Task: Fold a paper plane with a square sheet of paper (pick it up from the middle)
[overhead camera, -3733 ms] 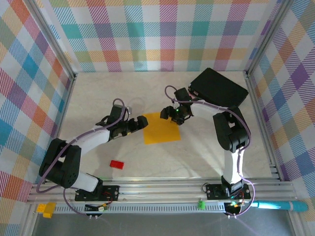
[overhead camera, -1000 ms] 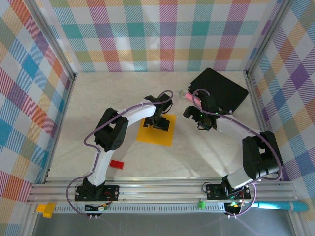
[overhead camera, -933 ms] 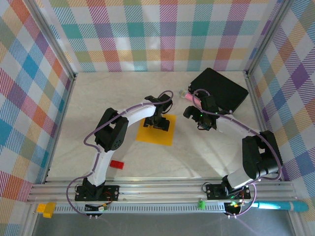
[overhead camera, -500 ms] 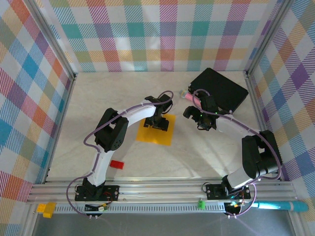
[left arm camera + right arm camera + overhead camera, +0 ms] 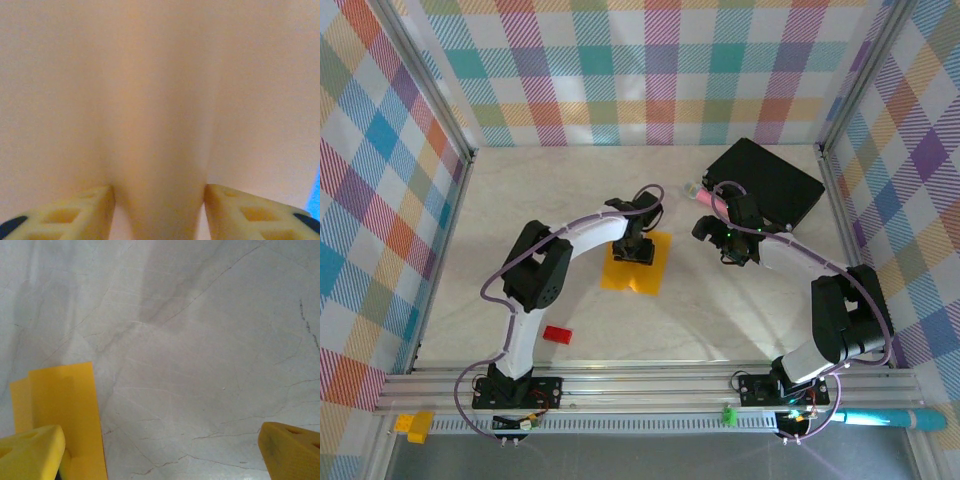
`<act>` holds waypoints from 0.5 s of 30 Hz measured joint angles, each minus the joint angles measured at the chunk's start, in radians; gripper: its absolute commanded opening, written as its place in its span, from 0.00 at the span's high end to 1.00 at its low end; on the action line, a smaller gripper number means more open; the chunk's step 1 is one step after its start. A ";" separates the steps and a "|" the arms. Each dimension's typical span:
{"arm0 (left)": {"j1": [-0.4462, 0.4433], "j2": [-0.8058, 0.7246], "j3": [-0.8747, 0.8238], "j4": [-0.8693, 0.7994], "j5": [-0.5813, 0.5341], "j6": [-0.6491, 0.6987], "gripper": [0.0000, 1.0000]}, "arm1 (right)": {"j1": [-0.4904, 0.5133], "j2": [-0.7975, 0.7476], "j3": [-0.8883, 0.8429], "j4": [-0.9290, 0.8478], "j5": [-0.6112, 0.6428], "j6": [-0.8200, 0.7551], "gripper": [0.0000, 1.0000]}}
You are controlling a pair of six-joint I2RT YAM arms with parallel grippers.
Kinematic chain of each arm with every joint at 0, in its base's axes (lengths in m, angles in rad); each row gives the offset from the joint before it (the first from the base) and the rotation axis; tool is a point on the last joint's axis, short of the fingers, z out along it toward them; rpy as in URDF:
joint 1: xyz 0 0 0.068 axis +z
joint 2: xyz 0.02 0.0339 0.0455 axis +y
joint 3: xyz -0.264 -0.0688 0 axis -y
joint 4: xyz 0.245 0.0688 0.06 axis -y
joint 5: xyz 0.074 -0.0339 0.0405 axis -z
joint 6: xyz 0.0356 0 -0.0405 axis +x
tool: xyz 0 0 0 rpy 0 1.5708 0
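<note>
The orange-yellow square sheet of paper (image 5: 635, 274) lies on the marble table, drawn narrower and humped up in the middle. My left gripper (image 5: 638, 250) stands over its centre. In the left wrist view a raised ridge of the paper (image 5: 160, 100) runs between my yellow fingers (image 5: 80, 212), touching both; the left gripper (image 5: 159, 210) is still closing on that ridge. My right gripper (image 5: 724, 243) hovers to the paper's right, open and holding nothing. The right wrist view has the right gripper (image 5: 160, 452) over bare table, with the paper (image 5: 65, 405) at the lower left.
A black box (image 5: 765, 185) sits at the back right, with a pink stick (image 5: 705, 198) by its near-left corner. A small red block (image 5: 557, 334) lies at the front left. Plaid walls enclose the table (image 5: 740, 310).
My left gripper's jaws have closed in on the paper's middle, and the sheet has gone from flat and wide to narrower and buckled. The right arm has moved off to the right.
</note>
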 measured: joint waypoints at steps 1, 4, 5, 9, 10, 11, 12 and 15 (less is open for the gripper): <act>0.013 -0.016 -0.024 0.019 0.030 -0.001 0.59 | 0.000 0.000 0.000 0.000 0.000 0.000 0.01; 0.047 -0.068 -0.088 0.071 0.117 -0.005 0.62 | 0.000 -0.001 0.000 0.000 0.000 0.000 0.01; 0.056 -0.088 -0.107 0.090 0.143 -0.006 0.63 | 0.000 -0.002 0.000 0.001 0.000 0.000 0.01; 0.085 -0.192 -0.179 0.204 0.289 -0.035 0.65 | 0.000 -0.016 -0.003 0.006 0.000 0.005 0.01; 0.089 -0.216 -0.192 0.239 0.331 -0.047 0.65 | 0.000 -0.024 -0.008 0.011 0.000 0.006 0.01; 0.089 -0.232 -0.202 0.270 0.365 -0.056 0.65 | 0.000 -0.032 -0.012 0.015 0.000 0.008 0.01; 0.089 -0.245 -0.213 0.307 0.402 -0.071 0.65 | -0.001 -0.041 -0.014 0.016 0.001 0.009 0.01; 0.088 -0.262 -0.253 0.423 0.505 -0.127 0.65 | -0.005 -0.060 -0.023 0.031 0.001 0.015 0.01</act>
